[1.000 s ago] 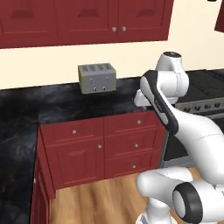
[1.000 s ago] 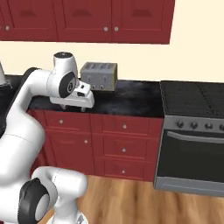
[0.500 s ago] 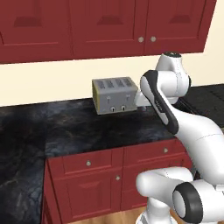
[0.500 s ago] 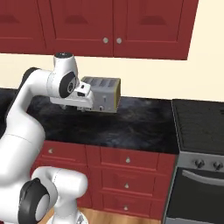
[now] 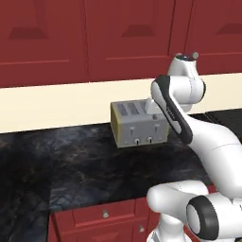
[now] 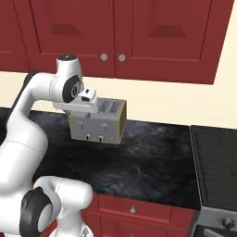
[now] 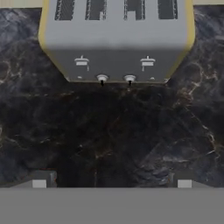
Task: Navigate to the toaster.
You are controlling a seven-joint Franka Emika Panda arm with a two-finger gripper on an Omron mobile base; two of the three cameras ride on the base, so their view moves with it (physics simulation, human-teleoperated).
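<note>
The toaster (image 5: pixel 139 125) is a small grey-silver box with dark slots on top and two knobs and two levers on its front. It stands on the black marble counter (image 5: pixel 71 165) against the cream wall. From the right base view, the toaster (image 6: pixel 99 129) sits directly under my hand, and my gripper (image 6: pixel 79 111) hangs just above its front edge. Looking down in the hand view, the toaster (image 7: pixel 116 39) lies at the top. My gripper (image 7: pixel 111 183) is open over bare counter, fingertips (image 7: pixel 39 183) wide apart and holding nothing.
Red upper cabinets (image 6: pixel 115 32) hang over the counter, and red drawers (image 5: pixel 104 215) sit below its front edge. A dark stove top (image 6: pixel 215 162) adjoins the counter on the right. Bare counter (image 6: pixel 152 157) stretches between the toaster and the stove.
The whole picture has shifted as the base drove toward the counter. The toaster now appears larger and closer, under the hand. The arm's pose looks unchanged.
</note>
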